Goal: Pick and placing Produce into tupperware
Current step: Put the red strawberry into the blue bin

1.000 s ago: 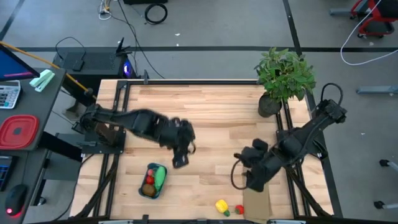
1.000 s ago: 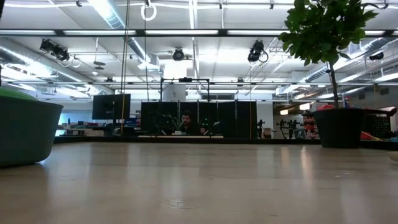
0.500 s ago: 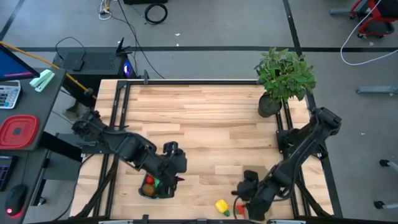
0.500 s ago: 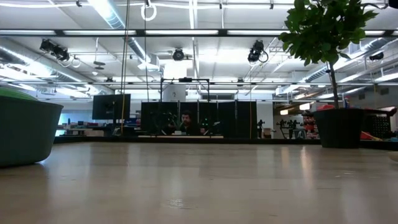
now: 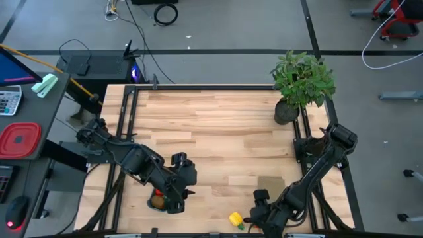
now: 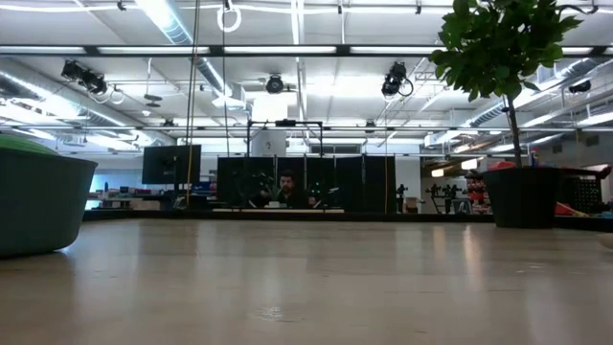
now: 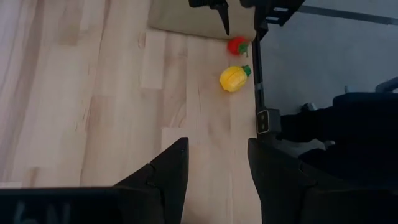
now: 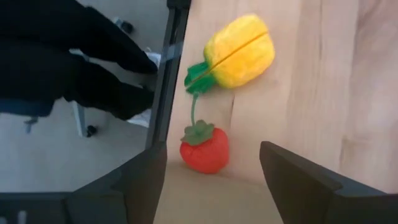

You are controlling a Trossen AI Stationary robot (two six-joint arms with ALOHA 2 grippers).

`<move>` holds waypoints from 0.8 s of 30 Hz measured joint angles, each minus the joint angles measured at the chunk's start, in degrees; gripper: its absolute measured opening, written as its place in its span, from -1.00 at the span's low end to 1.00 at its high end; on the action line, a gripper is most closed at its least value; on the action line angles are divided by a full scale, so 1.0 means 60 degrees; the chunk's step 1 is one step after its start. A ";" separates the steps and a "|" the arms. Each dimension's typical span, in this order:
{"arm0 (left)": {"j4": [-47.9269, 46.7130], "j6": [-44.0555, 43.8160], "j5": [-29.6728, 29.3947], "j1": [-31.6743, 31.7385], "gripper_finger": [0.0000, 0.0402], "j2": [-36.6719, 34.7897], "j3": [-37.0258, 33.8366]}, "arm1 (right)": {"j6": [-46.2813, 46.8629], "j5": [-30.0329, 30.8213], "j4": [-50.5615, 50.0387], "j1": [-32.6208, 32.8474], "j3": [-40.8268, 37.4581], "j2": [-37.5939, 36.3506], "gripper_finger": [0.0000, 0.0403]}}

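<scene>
The blue-teal tupperware [image 5: 154, 202] stands near the table's near-left edge with red and brown produce in it. It fills the low view's left side [image 6: 38, 201], with green produce showing above its rim. My left gripper [image 5: 176, 202] [image 7: 214, 168] hangs open and empty beside it. A yellow piece [image 5: 234, 219] [image 8: 239, 53] and a red piece [image 8: 205, 149] lie on the wood by the near edge. My right gripper [image 5: 251, 218] [image 8: 211, 180] is open, low over the red piece, one finger to each side of it and apart from it.
A flat brown cardboard sheet [image 8: 205, 202] [image 7: 186, 15] lies on the table right beside the red piece. A potted plant [image 5: 301, 82] stands at the far right corner. The table's near frame rail [image 8: 168, 74] runs close by the two loose pieces.
My left gripper has swung from the table's middle toward the near edge and stopped beside the tupperware, now hiding most of it. My right gripper has gone down and toward the near edge, reaching the yellow and red pieces.
</scene>
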 joint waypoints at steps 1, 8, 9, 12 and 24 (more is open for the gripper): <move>-0.0003 0.0000 0.0000 0.0004 -0.14 0.0000 0.0000 | -0.0072 -0.0002 -0.0001 0.0028 0.0000 0.0084 0.33; -0.0007 0.0004 0.0000 0.0004 -0.14 0.0000 0.0000 | -0.0226 -0.0031 0.0026 0.0094 0.0000 0.0663 0.33; -0.0007 0.0005 0.0000 0.0004 -0.14 0.0000 0.0000 | -0.0233 -0.0031 0.0060 0.0090 0.0000 0.0739 0.33; -0.0007 0.0004 0.0000 0.0007 -0.14 0.0000 0.0000 | -0.0234 -0.0053 0.0123 0.0087 0.0000 0.0938 0.33; -0.0017 0.0011 0.0000 0.0011 -0.14 0.0000 0.0000 | -0.0217 -0.0592 0.0378 0.0090 0.0000 0.1375 0.33</move>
